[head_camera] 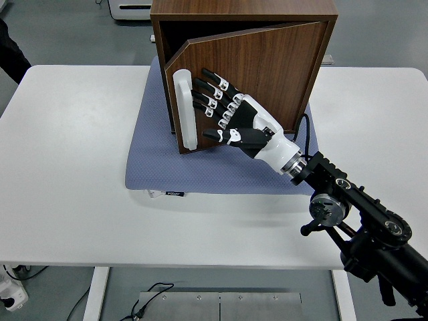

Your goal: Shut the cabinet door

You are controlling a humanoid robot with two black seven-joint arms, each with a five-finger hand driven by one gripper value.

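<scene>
One door (247, 80) is at issue, a dark wood panel hinged at the right side of the cabinet (244, 13), which stands on a blue-grey mat (150, 160) toward the far middle of the white table (67, 200). The door is seen partly swung in: its free edge, fitted with a white bar handle (185, 110), juts out toward the near left of the cabinet front, and a dark wedge of open interior is left visible above and to the left of it. The closing is judged to be well under way, but not finished; a final stretch of swing is left before the panel can sit flush with the frame.

The right hand (234, 120) is laid flat against the door's outer face, just right of the handle. Its fingers (207, 87) are extended and slightly spread, pressed against the wood rather than wrapped around anything; the handle is not gripped, and nothing is held. The thumb is seen sticking out below the palm, apart from the panel's lower part.

The black right arm runs back from the wrist to the lower right corner. The left arm is not seen. A dark sleeve (10, 57) of a person is glimpsed at the upper left edge.
</scene>
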